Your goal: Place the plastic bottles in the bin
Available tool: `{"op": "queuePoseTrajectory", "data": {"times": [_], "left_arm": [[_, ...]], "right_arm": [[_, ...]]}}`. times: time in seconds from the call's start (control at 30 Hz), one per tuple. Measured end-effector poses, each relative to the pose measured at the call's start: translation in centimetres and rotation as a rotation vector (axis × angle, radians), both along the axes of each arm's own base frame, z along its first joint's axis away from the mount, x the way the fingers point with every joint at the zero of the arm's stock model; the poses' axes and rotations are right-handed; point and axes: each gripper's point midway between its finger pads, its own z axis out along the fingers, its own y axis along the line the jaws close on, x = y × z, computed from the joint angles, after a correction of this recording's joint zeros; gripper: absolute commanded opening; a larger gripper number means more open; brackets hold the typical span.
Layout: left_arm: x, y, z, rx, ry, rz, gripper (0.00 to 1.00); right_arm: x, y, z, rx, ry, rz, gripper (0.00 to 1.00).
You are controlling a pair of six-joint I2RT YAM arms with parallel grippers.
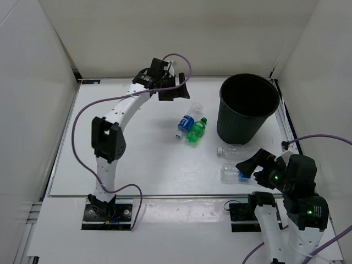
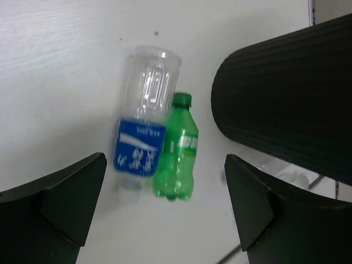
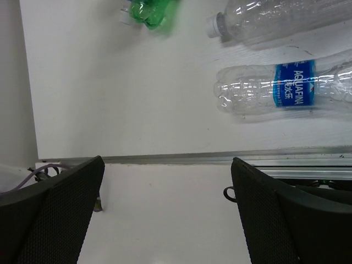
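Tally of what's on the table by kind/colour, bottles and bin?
Clear bottles with blue label: 2
Green bottle: 1
Plain clear bottle: 1
Black bin: 1
Total: 5

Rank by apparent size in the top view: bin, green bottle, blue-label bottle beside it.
1. bin, by far the largest
2. blue-label bottle, clearly longer than its neighbour
3. green bottle, smallest
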Motion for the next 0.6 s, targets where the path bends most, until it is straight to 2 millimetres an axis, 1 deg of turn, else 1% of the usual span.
{"op": "queuePoseTrajectory", "data": {"times": [0.07, 0.13, 0.17, 0.2, 0.23, 0.27, 0.33, 0.4, 0.47, 0.53, 0.6], "left_arm": [[1.8, -1.7, -2.4, -0.005, 0.001, -0.048, 1.00], [2.6, -2.7, -6.0, 0.016, 0.032, -0.079, 1.00], [2.8, -3.0, -7.4, 0.029, 0.047, -0.093, 1.00], [2.8, -3.3, -9.8, 0.049, 0.079, -0.103, 1.00], [2.9, -3.6, -11.5, 0.064, 0.101, -0.111, 1.00], [3.0, -3.9, -13.0, 0.077, 0.115, -0.122, 1.00], [3.2, -4.5, -15.3, 0.093, 0.134, -0.137, 1.00], [3.7, -5.2, -16.4, 0.090, 0.128, -0.154, 1.00], [3.7, -5.7, -17.1, 0.092, 0.125, -0.171, 1.00], [3.5, -6.1, -17.4, 0.085, 0.127, -0.182, 0.91], [3.5, -6.4, -17.5, 0.070, 0.130, -0.188, 0.75]], "right_arm": [[0.1, -0.1, 0.0, -0.008, -0.006, 0.005, 0.99], [0.3, -0.2, 0.3, -0.016, -0.005, 0.006, 0.99], [0.5, -0.2, 0.6, -0.020, -0.002, 0.004, 0.99], [0.6, -0.3, 1.0, -0.022, 0.000, 0.004, 0.99], [0.9, -0.3, 1.4, -0.026, 0.000, 0.001, 0.99], [1.1, -0.4, 1.8, -0.032, -0.003, -0.001, 0.99], [1.5, -0.7, 2.3, -0.046, -0.007, -0.009, 0.99], [1.7, -1.1, 2.1, -0.067, 0.000, -0.018, 0.99], [1.6, -1.4, 1.8, -0.086, 0.018, -0.027, 0.99], [1.8, -1.9, 1.6, -0.110, 0.034, -0.039, 0.99], [2.0, -2.3, 1.5, -0.131, 0.039, -0.048, 0.99]]}}
